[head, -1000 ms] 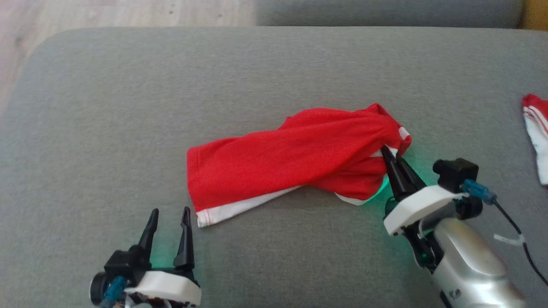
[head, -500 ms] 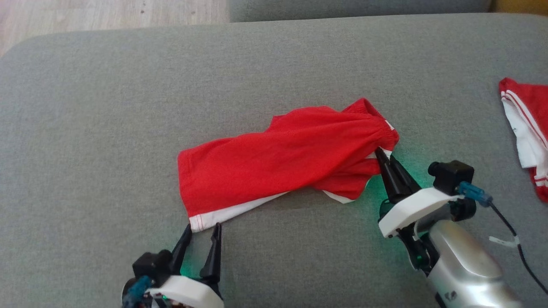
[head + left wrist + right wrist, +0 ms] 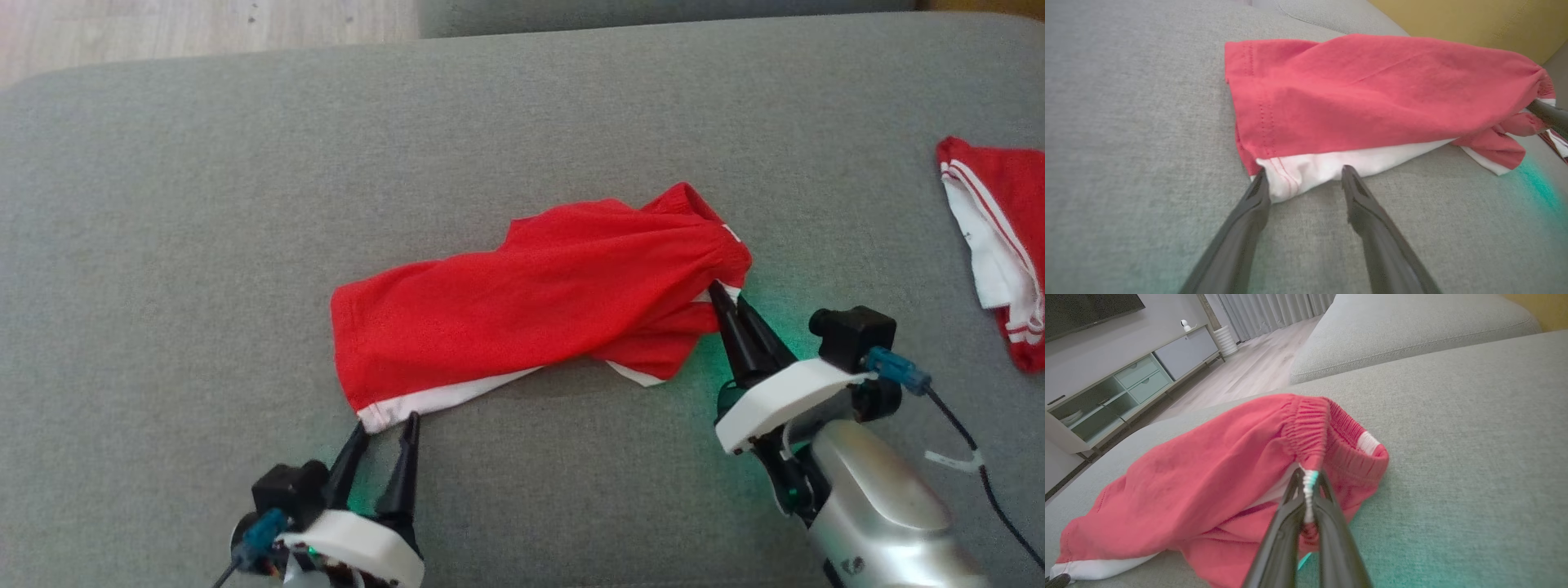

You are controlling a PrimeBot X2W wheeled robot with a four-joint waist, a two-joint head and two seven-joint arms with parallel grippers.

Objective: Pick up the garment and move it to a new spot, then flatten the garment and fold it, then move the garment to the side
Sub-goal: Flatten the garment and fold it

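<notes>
Red garment (image 3: 531, 302) lay crumpled mid-cushion on the grey sofa (image 3: 163, 245) | right gripper (image 3: 729, 294) was pinched tight on its elastic waistband | left gripper (image 3: 387, 420) gaped wide, fingertips straddling the white hem corner

Living room around a grey fabric sofa seat (image 3: 204, 245).
Beyond the sofa seat's far edge lies a second grey cushion (image 3: 1412, 330), and past its rounded corner runs a pale wood floor (image 3: 1257, 371). Across that floor from the sofa seat, a low cabinet (image 3: 1126, 388) with open shelves and pale drawers stands against a grey wall (image 3: 1126, 339). A dark screen (image 3: 1086, 310) hangs above it and a small white device (image 3: 1185, 324) sits on top. Pale curtains (image 3: 1282, 310) hang farther along, beside a white ribbed cylinder (image 3: 1224, 341). A mustard-yellow surface (image 3: 1474, 24) rises behind the sofa seat.
</notes>
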